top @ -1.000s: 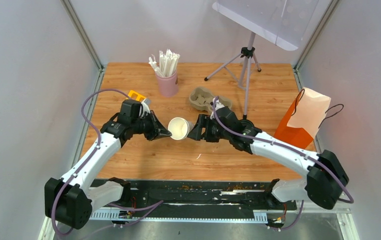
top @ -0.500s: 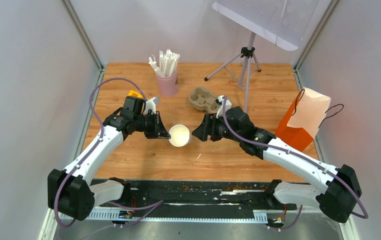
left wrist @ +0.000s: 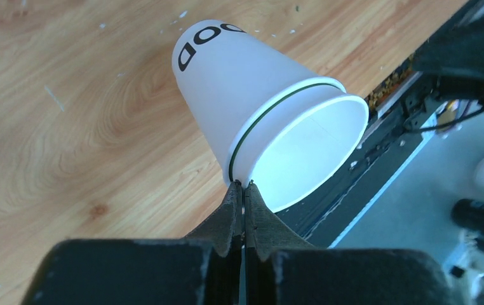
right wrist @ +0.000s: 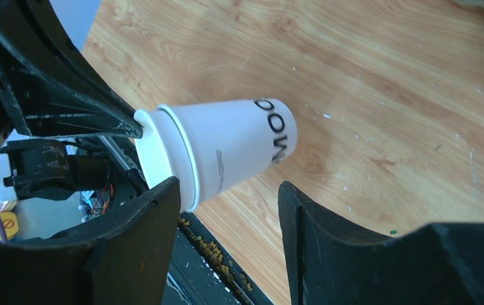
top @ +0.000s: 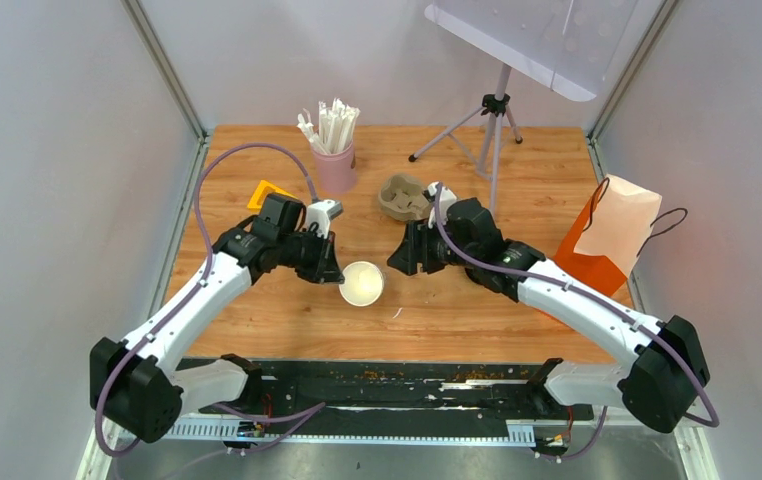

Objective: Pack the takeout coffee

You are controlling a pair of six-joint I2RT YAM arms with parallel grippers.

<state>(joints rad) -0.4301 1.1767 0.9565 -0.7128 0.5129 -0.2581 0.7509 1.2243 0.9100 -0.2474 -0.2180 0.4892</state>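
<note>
Two whitish paper cups, one nested in the other: dark block letters round the base end, thin dark line below the rim, mouth open and white inside. Near the middle of the table (top: 517, 180), toward the near edge, between the two grippers. Tilted, mouth up toward the top camera, base toward the wood. The base is clear of the table.

Left gripper (top: 338, 273): just left of the cups. Fingers pressed together on the inner cup's rim, a sliver of paper wall pinched between the tips, seen close from the left wrist (left wrist: 242, 190). Cups (left wrist: 252, 95) hanging out from that pinch, base pointing away.

Right gripper (top: 398, 262): just right of the cups, apart from them. Fingers partly open, nothing between the pads. From the right wrist (right wrist: 227, 190), cups (right wrist: 220, 152) lying beyond the gap, rim end to the left, lettered end to the right.

Pink cup (top: 337, 170): far left of centre, upright, filled with white sticks (top: 329, 125).

Cardboard cup carrier (top: 402, 196): far of the right gripper, wells facing up.

Orange paper bag (top: 607, 235): right edge of the table, upright, paler front panel, dark handles.

Tripod (top: 494, 130): far right of centre, legs splayed on the wood.

Yellow-orange piece (top: 267, 190): left side, just far of the left wrist, partly hidden.
</note>
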